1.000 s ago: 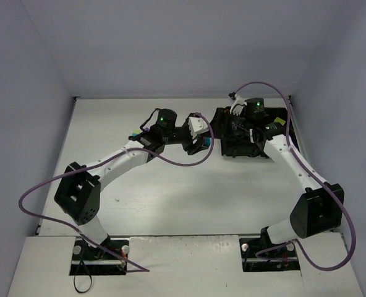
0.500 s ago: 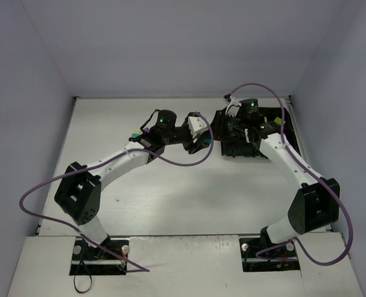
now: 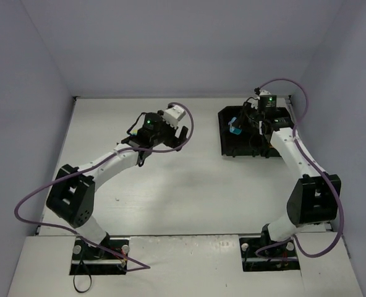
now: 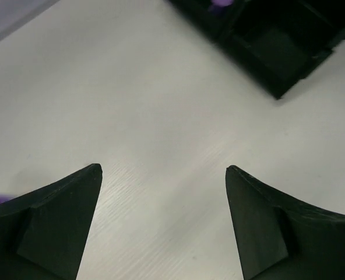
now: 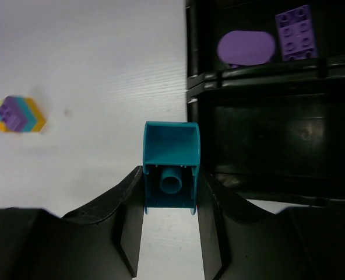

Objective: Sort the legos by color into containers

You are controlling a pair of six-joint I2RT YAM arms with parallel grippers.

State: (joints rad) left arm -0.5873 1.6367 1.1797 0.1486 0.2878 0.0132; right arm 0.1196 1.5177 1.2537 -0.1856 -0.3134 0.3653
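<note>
- The right gripper (image 5: 170, 175) is clamped on a cyan plastic brick (image 5: 171, 146), with one finger pressed to each side. The brick's hollow underside and round inner tube face the wrist camera.
- In the right wrist view the cyan brick hangs over the white worktop (image 3: 170, 192), just beside the outer wall of the black square plastic tray (image 5: 260, 79). From the overhead camera it shows above the tray's left edge.
- The tray sits toward the far right corner of the worktop, close to the right edge.
- A purple oval brick (image 5: 246, 48) and a purple rectangular studded brick (image 5: 296, 33) lie side by side in one compartment, the oval one nearer the tray wall that faces the open worktop. Which corner of the tray this compartment is, I cannot tell.
- A small stack of purple, cyan and orange bricks (image 5: 19, 114) rests on the worktop well apart from the tray, and it is blurred.
- The left gripper (image 4: 164, 172) has its jaws spread wide with nothing between them. It hovers over bare worktop to the left of the tray, and a corner of the tray shows at the top right of its wrist view.
- A sliver of purple shows at the left border of the left wrist view, too little to identify.
</note>
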